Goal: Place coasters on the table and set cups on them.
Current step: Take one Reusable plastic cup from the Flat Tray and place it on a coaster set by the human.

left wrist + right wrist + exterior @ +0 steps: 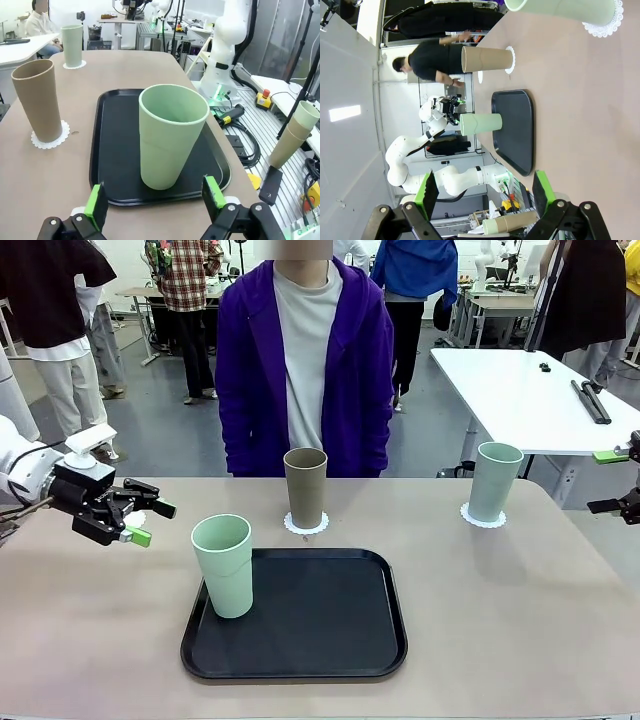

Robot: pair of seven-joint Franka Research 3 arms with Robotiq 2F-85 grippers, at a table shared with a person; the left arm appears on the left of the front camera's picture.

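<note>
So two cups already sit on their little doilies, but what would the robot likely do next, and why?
Probably the left gripper eases forward so its open fingers straddle the pale mint green tumbler on the black rounded tray. That cup has no lacy white paper coaster under it, unlike the tan tumbler and the far mint tumbler, and it stands straight ahead between those fingers in the left wrist view.

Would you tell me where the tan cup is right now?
In the front view the tan cup stands upright on a coaster at the table's far middle, just beyond the black tray.
</note>
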